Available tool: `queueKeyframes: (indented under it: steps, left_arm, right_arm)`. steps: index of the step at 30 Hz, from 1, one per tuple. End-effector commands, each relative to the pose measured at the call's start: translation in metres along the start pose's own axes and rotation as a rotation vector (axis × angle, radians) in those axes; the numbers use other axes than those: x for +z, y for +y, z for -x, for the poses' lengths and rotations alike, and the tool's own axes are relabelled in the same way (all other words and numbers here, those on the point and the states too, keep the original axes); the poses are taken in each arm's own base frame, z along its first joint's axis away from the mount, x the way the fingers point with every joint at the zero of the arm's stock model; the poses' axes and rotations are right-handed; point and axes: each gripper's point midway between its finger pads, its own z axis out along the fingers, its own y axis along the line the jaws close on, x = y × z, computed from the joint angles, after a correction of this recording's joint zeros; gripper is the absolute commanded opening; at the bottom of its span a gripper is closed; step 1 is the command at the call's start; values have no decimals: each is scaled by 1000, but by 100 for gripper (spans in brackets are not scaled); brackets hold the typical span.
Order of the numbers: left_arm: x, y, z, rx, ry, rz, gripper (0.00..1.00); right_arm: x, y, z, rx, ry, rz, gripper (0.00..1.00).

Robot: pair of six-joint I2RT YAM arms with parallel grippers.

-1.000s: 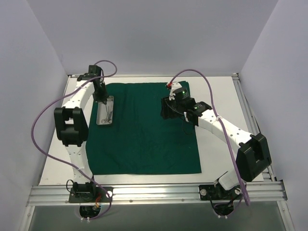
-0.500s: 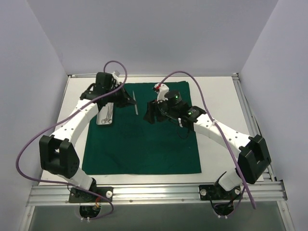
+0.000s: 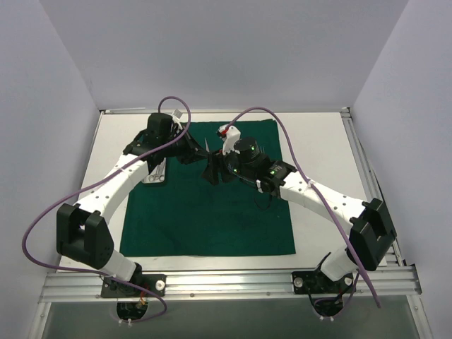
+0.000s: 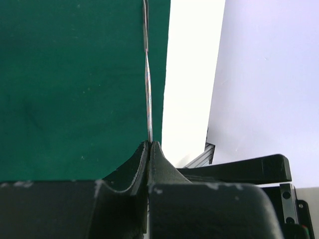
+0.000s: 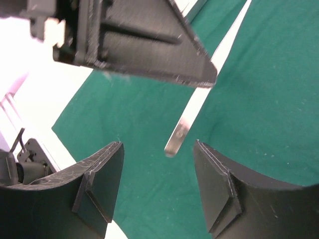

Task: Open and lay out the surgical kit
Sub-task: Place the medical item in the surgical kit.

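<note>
The dark green cloth point(image 3: 205, 212) lies spread flat on the table. The small steel tray point(image 3: 155, 176) sits at its left edge, partly hidden under my left arm. My left gripper point(image 3: 195, 149) is shut on a thin flat steel instrument point(image 3: 206, 147) and holds it above the cloth; in the left wrist view point(image 4: 149, 144) the instrument point(image 4: 148, 94) shows edge-on. My right gripper point(image 3: 214, 169) is open. In the right wrist view point(image 5: 157, 147) the instrument's free end point(image 5: 180, 133) hangs between the jaws without touching them.
White table surface borders the cloth on the left and right point(image 3: 325, 148). An aluminium rail point(image 3: 226, 282) runs along the near edge. Purple cables point(image 3: 42, 212) loop off both arms. White walls enclose the table on three sides.
My left gripper has taken the flat instrument from the tray and carried it right over the cloth. My right gripper has moved left until its open jaws flank the instrument's end.
</note>
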Motion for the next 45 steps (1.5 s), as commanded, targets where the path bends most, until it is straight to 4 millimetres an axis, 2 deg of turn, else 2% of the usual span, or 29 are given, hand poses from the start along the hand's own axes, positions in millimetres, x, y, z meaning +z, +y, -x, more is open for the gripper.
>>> queueKeyframes:
  steps: [1, 10, 13, 14, 16, 19, 20, 23, 25, 26, 27, 29, 30, 34, 37, 41, 42, 45]
  left_arm:
    - [-14, -31, 2, 28, -37, -101, 2]
    - [-18, -30, -7, 33, -26, -112, 2]
    - [-17, -29, -11, 34, -17, -112, 2]
    - [-18, -29, -12, 35, -13, -117, 2]
    - [-17, -31, -13, 41, -8, -133, 2]
    - [-16, -32, -15, 62, 5, -152, 4]
    - [-17, -34, -15, 73, 7, -165, 22]
    - [-22, -31, -11, 122, -12, -173, 61]
    - [-28, -30, -8, 178, -21, -186, 68]
    - [-32, -26, -4, 184, -31, -179, 70]
    - [-34, -23, -2, 192, -32, -178, 73]
    - [-41, -19, 6, 204, -55, -183, 75]
    - [-43, -18, 8, 205, -60, -183, 75]
    - [-49, -16, 15, 212, -86, -181, 76]
    - [-44, -23, 17, 221, -70, -233, 77]
    - [-47, -51, 10, 295, -22, -405, 80]
    - [-48, -54, 9, 307, -16, -425, 81]
    - [-51, -61, 7, 361, -17, -478, 82]
  right_arm:
    - [-3, 1, 26, 14, -91, -21, 57]
    - [13, -6, 29, 25, -88, -54, 40]
    - [15, -10, 30, 31, -92, -69, 25]
    - [15, -11, 30, 28, -92, -73, 15]
    - [14, -15, 31, 25, -98, -93, 1]
    - [12, -19, 30, 19, -94, -97, 0]
    - [10, -22, 29, 22, -94, -96, 0]
    - [2, -25, 33, 33, -104, -62, 0]
    - [-3, -28, 27, 48, -89, -23, 0]
    - [-10, -39, 33, 64, -106, -21, 0]
    - [-13, -46, 27, 77, -96, -11, 0]
    - [-22, -51, 31, 106, -109, 38, 0]
    - [-26, -69, 31, 127, -118, 26, 0]
    - [-32, -81, 34, 149, -113, 88, 0]
    - [-34, -67, 31, 118, -79, 200, 0]
    - [-41, -46, 23, 75, -40, 339, 0]
    - [-46, -35, 24, 65, -37, 400, 0]
    - [-54, -23, 24, 67, -41, 474, 0]
